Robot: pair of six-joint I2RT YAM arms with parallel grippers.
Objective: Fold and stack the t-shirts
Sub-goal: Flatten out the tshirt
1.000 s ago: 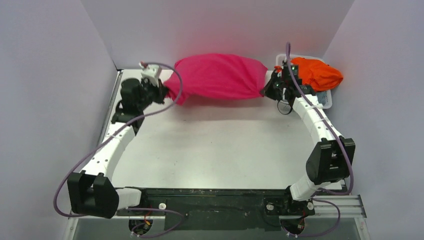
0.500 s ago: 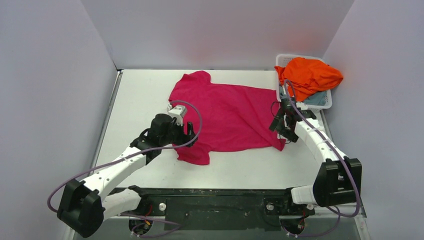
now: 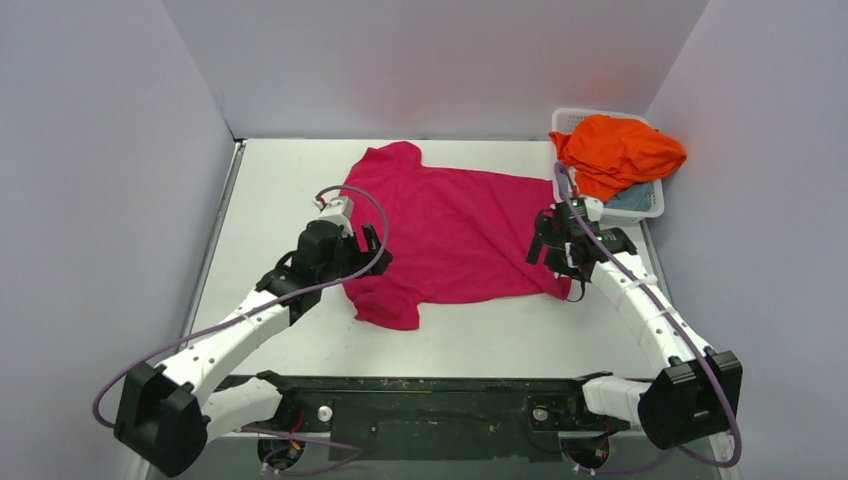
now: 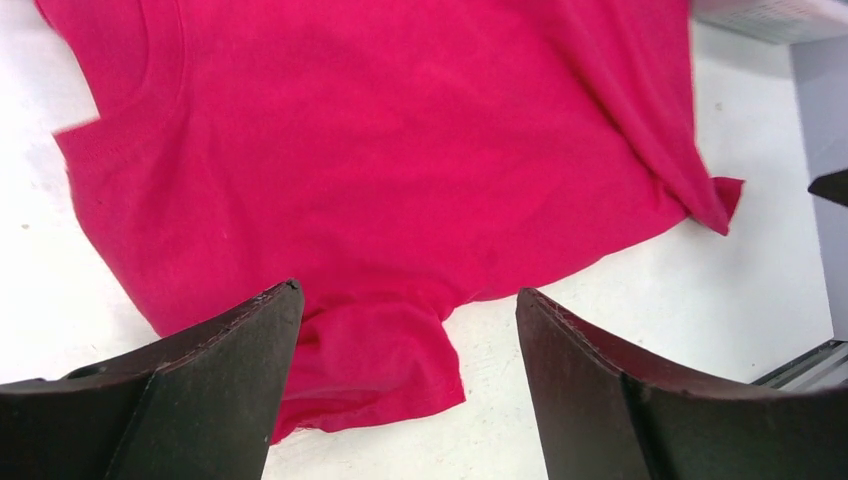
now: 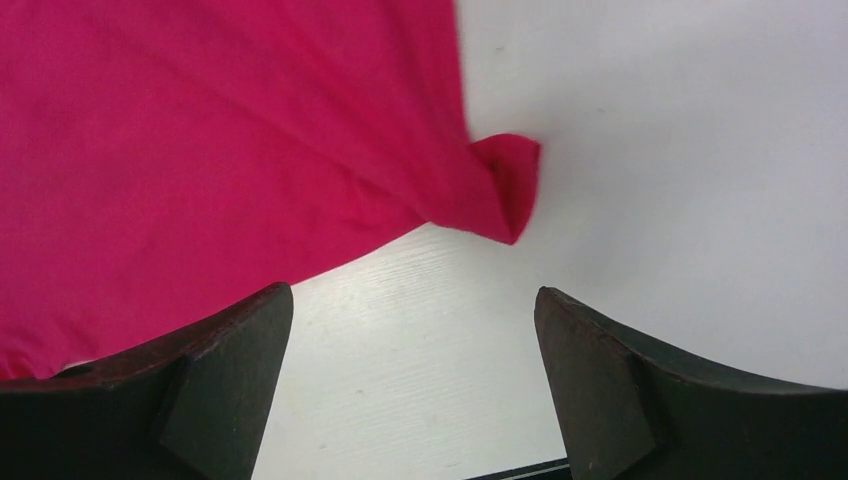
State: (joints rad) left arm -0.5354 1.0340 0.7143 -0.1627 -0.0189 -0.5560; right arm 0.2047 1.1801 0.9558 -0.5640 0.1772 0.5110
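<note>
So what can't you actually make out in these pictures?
- Top view: the pale blue-grey cloth in the basket lies mostly under the orange shirt; what it is is unclear.
- Top view: the right gripper covers part of the pink shirt's right edge, the left gripper part of its left side.
- Left wrist view: the frame's top edge cuts off part of the shirt.
- Right wrist view: the left and top edges cut off most of it.

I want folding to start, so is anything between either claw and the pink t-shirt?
Nothing visible does. The left claw and the right claw hang open in the air above the magenta-pink t-shirt, one at each end.
</note>
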